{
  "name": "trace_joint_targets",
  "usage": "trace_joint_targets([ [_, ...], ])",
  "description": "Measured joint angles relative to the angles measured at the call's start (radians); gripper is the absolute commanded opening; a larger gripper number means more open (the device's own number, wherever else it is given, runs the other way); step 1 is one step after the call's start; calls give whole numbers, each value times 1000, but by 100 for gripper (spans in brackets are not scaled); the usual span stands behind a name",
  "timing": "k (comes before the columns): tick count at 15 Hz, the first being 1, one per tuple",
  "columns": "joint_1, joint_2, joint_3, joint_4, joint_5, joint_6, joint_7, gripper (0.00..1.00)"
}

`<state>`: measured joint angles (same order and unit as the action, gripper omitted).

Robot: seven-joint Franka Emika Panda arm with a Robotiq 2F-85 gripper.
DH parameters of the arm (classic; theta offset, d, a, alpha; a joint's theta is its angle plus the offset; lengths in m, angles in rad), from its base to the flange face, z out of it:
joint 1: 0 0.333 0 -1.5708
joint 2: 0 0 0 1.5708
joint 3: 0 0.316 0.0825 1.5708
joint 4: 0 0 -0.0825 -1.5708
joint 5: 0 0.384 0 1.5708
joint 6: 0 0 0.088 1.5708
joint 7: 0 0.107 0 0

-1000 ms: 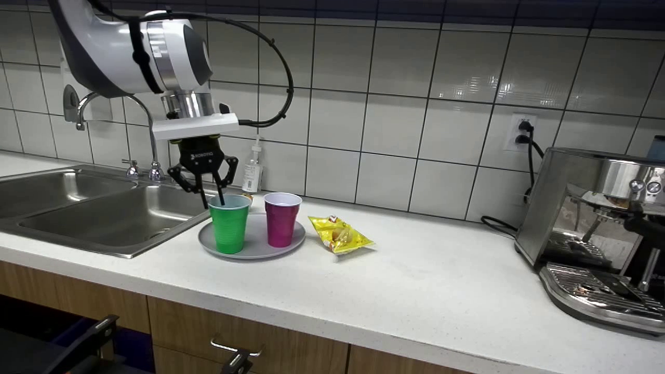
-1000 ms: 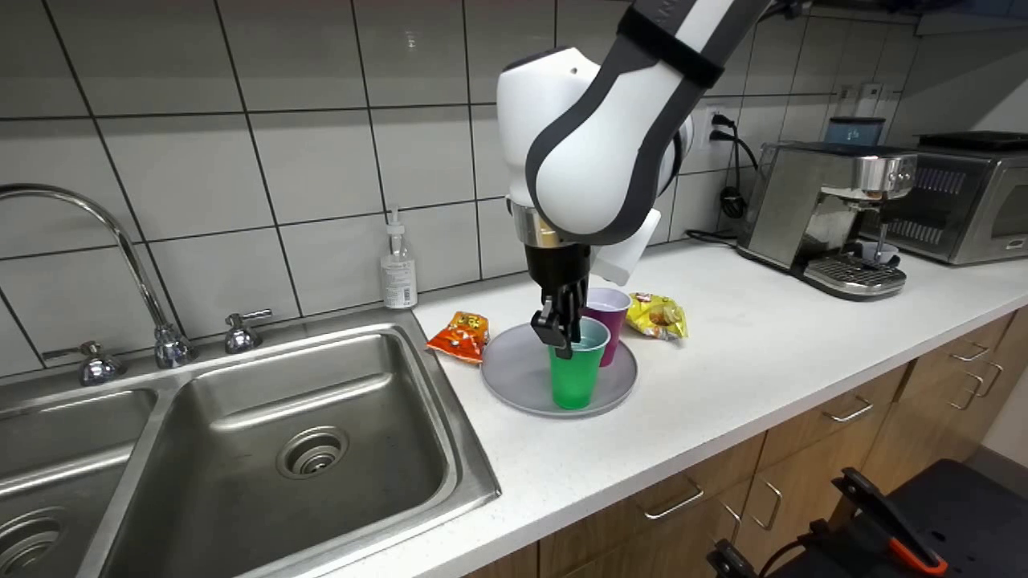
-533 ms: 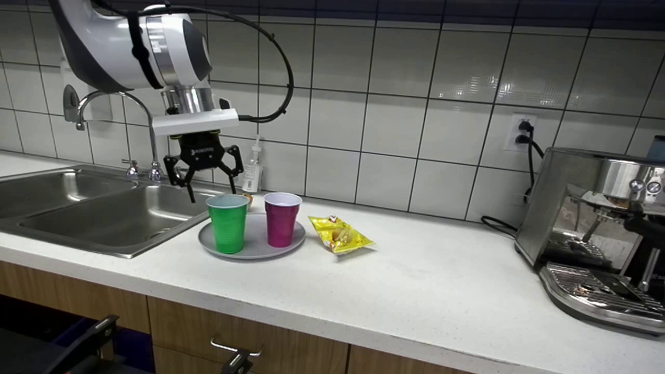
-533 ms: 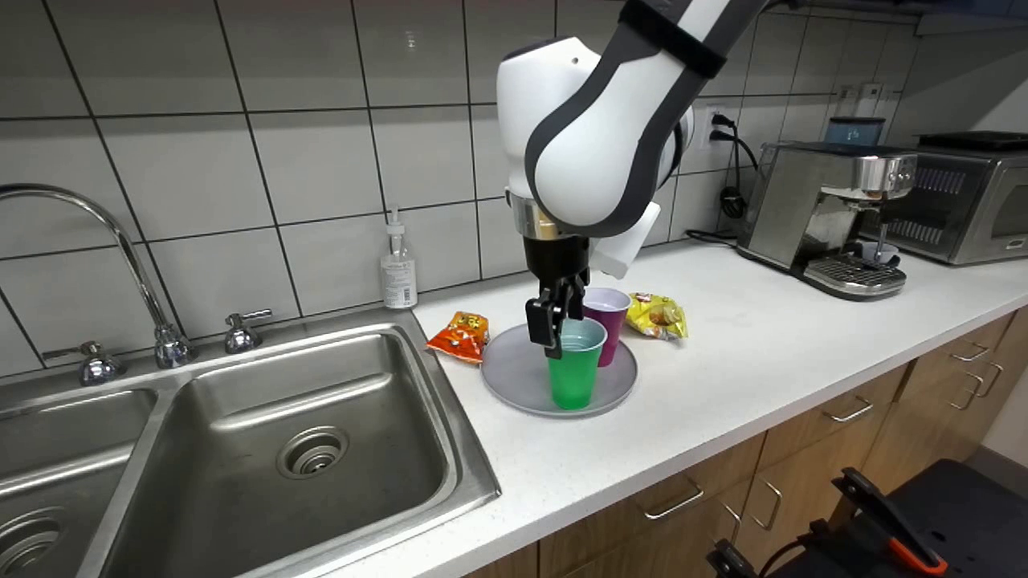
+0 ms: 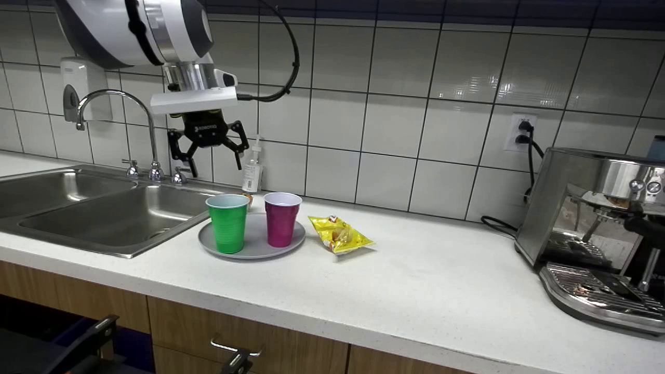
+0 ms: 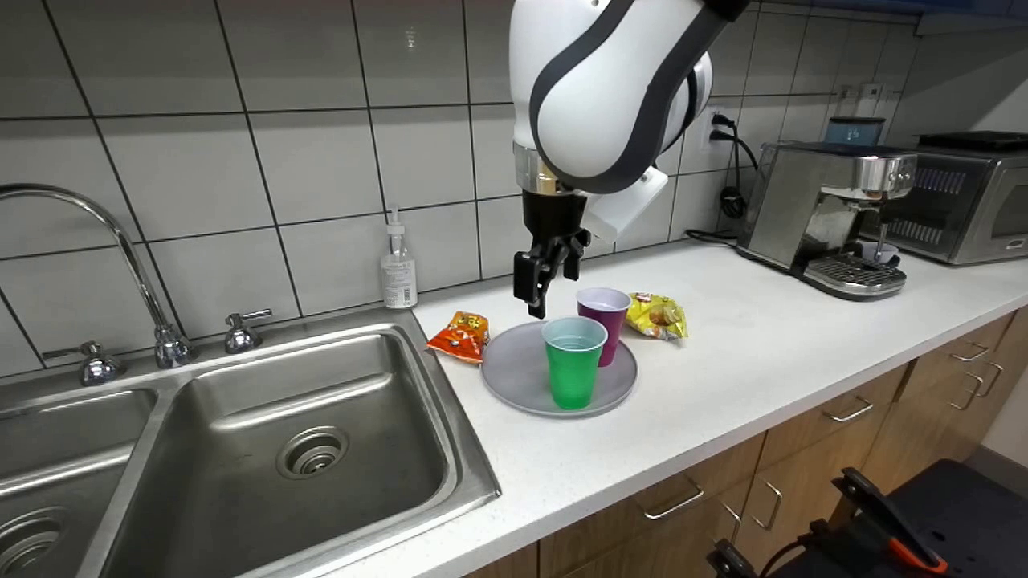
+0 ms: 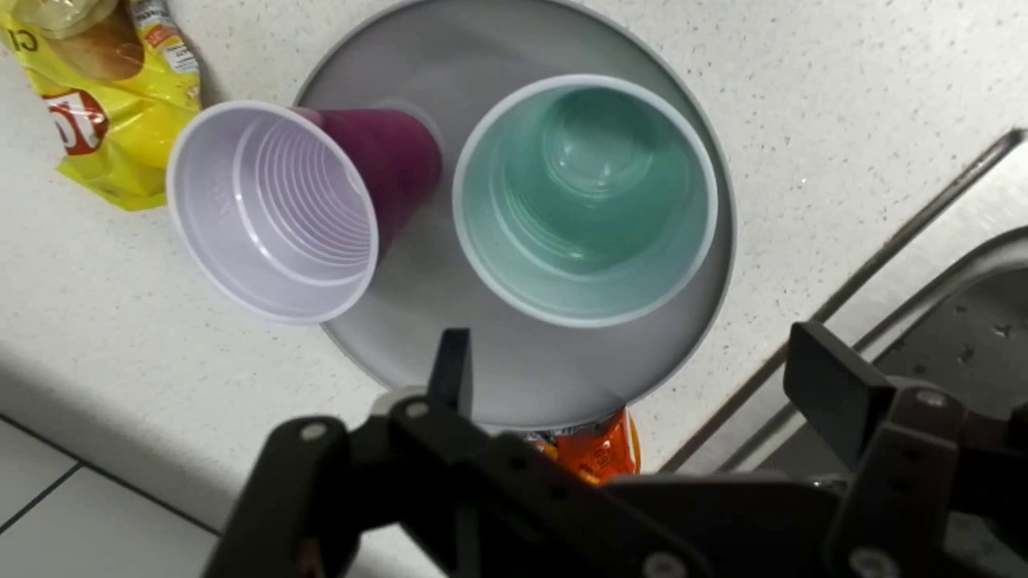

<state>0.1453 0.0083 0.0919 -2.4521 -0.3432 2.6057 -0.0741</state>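
My gripper (image 5: 217, 170) hangs open above the grey plate (image 6: 514, 377), with nothing between its spread fingers (image 7: 831, 389). The green cup (image 5: 227, 226) is nearest, standing upright on the plate below the fingertips and apart from them. In the wrist view its pale rim and darker green inside (image 7: 594, 201) show from above; whether it holds liquid I cannot tell. A purple cup (image 5: 281, 221), white inside, stands upright beside it on the same plate. An orange snack bag (image 6: 462, 337) lies at the plate's edge, partly covered by the gripper in the wrist view.
A yellow snack bag (image 5: 340, 235) lies beside the plate near the purple cup. The steel sink (image 6: 321, 385) with its faucet (image 6: 120, 241) borders the plate's other side. A soap bottle (image 6: 398, 269) stands by the tiled wall. Farther along is a coffee machine (image 6: 835, 217).
One second ago the fingertips were close together at the green cup's mouth. They have spread wide and the gripper has risen clear of the cup, which stays upright on the plate.
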Motion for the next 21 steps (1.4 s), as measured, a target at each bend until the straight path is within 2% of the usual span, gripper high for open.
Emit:
trace_joint_targets([
  [6, -22, -52, -7, -39, 8, 61, 128, 100],
  [13, -68, -122, -34, -118, 58, 63, 150, 100],
  [21, -83, -198, -88, -205, 233, 57, 117, 100],
])
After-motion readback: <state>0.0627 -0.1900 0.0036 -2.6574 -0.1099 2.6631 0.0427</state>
